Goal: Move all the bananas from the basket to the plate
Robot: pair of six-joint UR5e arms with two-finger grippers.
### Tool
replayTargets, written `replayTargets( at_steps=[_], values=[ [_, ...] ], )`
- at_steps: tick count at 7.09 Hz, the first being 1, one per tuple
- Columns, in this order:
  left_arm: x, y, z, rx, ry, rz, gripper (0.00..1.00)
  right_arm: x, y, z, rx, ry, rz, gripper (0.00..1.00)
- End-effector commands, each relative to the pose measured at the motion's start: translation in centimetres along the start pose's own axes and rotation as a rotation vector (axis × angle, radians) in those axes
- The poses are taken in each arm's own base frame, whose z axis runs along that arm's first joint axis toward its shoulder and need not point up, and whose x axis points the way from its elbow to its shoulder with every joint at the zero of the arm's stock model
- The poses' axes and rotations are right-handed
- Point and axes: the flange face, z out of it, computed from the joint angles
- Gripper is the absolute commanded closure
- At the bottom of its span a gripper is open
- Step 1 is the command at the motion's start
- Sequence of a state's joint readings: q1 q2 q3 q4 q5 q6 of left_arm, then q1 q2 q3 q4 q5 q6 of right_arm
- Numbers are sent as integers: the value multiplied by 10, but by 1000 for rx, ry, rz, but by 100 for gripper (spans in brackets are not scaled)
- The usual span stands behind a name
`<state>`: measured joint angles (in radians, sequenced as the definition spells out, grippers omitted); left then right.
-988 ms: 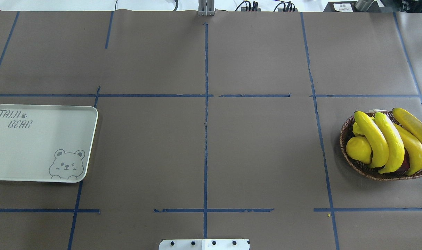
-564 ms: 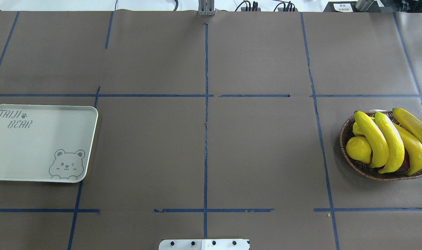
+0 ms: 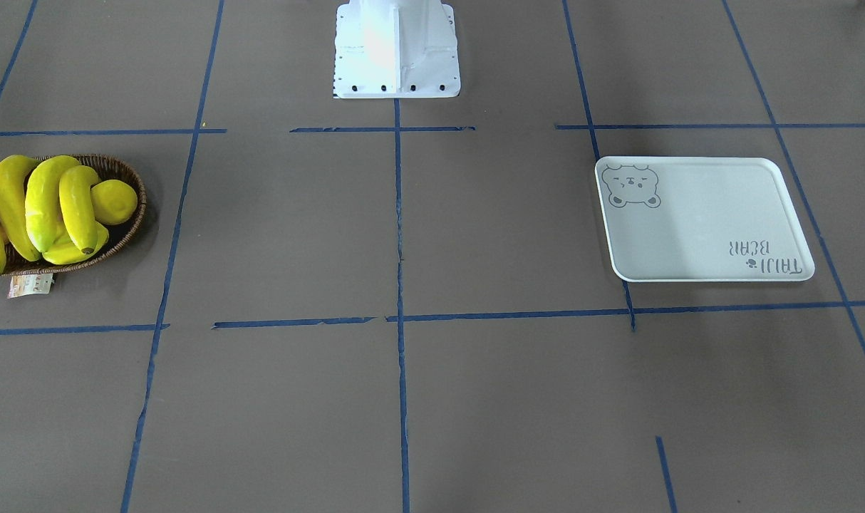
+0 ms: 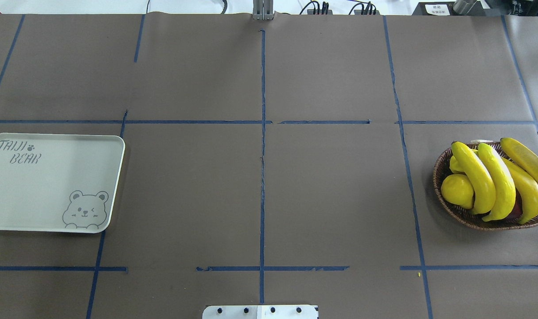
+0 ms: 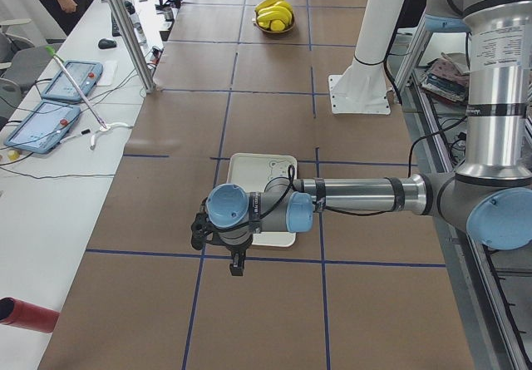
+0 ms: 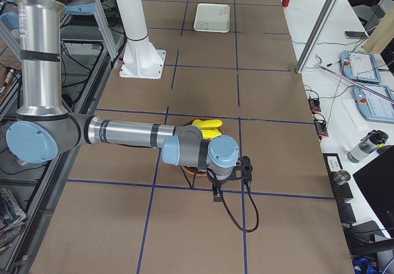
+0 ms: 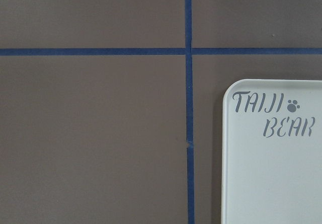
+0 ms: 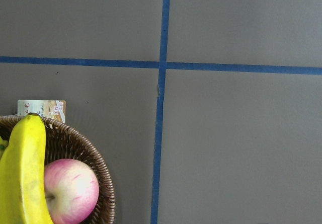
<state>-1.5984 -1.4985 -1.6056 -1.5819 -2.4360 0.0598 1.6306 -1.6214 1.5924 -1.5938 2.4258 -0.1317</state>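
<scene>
Four yellow bananas (image 4: pixel 499 181) lie piled in the dark wicker basket (image 4: pixel 437 173) at the table's right end. They also show in the front view (image 3: pixel 44 199). The plate is a pale rectangular bear-print tray (image 4: pixel 47 181) at the left end, and it holds nothing. My left gripper (image 5: pixel 235 266) hangs above the table by the tray's corner. My right gripper (image 6: pixel 217 194) hangs beside the basket. Both show only in the side views, so I cannot tell whether they are open or shut. The right wrist view shows one banana (image 8: pixel 22 173) at the basket's rim (image 8: pixel 75 143).
A round lemon (image 4: pixel 457 190) and a pink apple (image 8: pixel 70 189) share the basket, and a paper tag (image 8: pixel 41 108) lies at its rim. Blue tape lines cross the brown table. The robot's white base (image 3: pixel 397 50) stands at the near middle edge.
</scene>
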Motion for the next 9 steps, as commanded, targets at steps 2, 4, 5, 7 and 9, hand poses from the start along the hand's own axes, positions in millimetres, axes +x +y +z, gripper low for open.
replayTargets(
  at_steps=[2, 4, 5, 7, 9],
  values=[
    [0, 0, 1, -2, 0, 0, 0, -2, -2, -2, 7, 1, -8, 0],
    [0, 0, 1, -1, 0, 1, 0, -12, -5, -11, 25, 1, -27, 0],
    [1, 0, 0, -1, 0, 1, 0, -19, -7, -17, 38, -2, -44, 0],
    [1, 0, -1, 2, 1, 3, 0, -47, -17, -41, 85, 12, -102, 0],
    [1, 0, 1, 1, 1, 5, 0, -54, -12, -28, 91, 4, -145, 0]
  ],
)
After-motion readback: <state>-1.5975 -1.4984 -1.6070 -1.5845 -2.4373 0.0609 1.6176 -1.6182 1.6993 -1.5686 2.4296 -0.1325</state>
